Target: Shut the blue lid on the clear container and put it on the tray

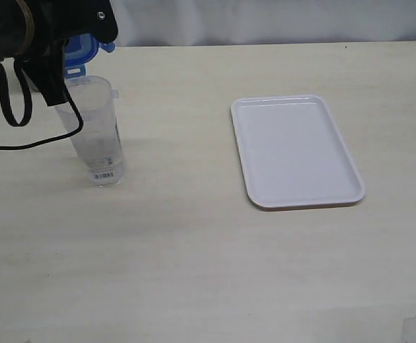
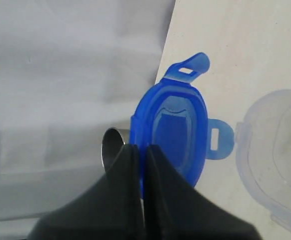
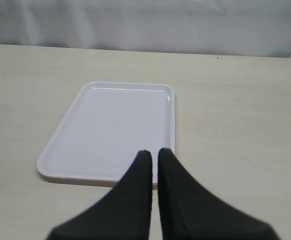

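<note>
Blue plastic is pinched between my left jaws: the blue lid (image 2: pixel 173 132), gripped by its edge and held clear of the table (image 1: pixel 194 271), with at least two of its snap flaps sticking out unlatched. It is not on the clear container (image 1: pixel 97 136) yet. In my left wrist view the open mouth sits off to one side of the lid rather than beneath it, and in the exterior view the lid shows just above and behind the rim, half hidden by my arm. The container stands upright on the table, well apart from the tray (image 1: pixel 294 150), which lies bare further to the right. My right jaws are closed on nothing, hanging above the table near the tray's short edge. As I judge it, only the pick-up of the lid is done. What is left is to line the lid over the mouth, seat it, press the flaps down, then carry the closed container across and set it on the tray.
</note>
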`<control>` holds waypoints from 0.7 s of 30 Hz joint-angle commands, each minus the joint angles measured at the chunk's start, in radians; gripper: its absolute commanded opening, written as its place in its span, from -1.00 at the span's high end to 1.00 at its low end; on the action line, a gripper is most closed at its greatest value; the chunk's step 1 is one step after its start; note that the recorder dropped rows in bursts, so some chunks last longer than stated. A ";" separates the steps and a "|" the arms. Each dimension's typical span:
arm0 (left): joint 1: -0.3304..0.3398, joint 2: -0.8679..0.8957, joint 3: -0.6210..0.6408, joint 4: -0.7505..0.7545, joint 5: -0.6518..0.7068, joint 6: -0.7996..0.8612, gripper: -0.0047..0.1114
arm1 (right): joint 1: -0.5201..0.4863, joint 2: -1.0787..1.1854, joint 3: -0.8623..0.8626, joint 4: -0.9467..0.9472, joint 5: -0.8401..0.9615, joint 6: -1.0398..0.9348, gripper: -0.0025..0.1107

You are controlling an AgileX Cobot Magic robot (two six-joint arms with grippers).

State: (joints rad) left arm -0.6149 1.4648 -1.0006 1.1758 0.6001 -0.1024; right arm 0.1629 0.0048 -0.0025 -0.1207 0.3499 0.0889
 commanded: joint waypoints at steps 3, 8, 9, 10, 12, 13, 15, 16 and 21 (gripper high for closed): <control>-0.003 -0.007 0.005 -0.012 0.025 -0.017 0.92 | 0.004 -0.005 0.002 0.000 -0.004 -0.006 0.88; -0.003 -0.007 0.012 -0.017 0.037 -0.027 0.92 | 0.004 -0.005 0.002 0.000 -0.004 -0.006 0.88; -0.003 -0.009 0.012 -0.017 0.037 -0.030 0.92 | 0.004 -0.005 0.002 0.000 -0.004 -0.006 0.88; -0.003 -0.011 0.012 -0.017 0.037 -0.029 0.92 | 0.004 -0.005 0.002 0.000 -0.004 -0.006 0.88; -0.003 -0.022 0.012 -0.017 0.037 -0.035 0.92 | 0.004 -0.005 0.002 0.000 -0.004 -0.006 0.88; -0.003 -0.028 0.012 -0.017 0.037 -0.035 0.92 | 0.004 -0.005 0.002 0.000 -0.004 -0.006 0.88; -0.003 -0.041 0.012 -0.019 0.035 -0.039 0.92 | 0.004 -0.005 0.002 0.000 -0.004 -0.006 0.88; -0.003 -0.048 0.012 -0.019 0.033 -0.046 0.92 | 0.004 -0.005 0.002 0.000 -0.004 -0.006 0.88; -0.003 -0.060 0.012 -0.049 0.033 -0.048 0.92 | 0.004 -0.005 0.002 0.000 -0.004 -0.006 0.88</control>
State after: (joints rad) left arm -0.6149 1.4149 -0.9905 1.1480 0.6337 -0.1337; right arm 0.1629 0.0048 -0.0025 -0.1207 0.3499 0.0889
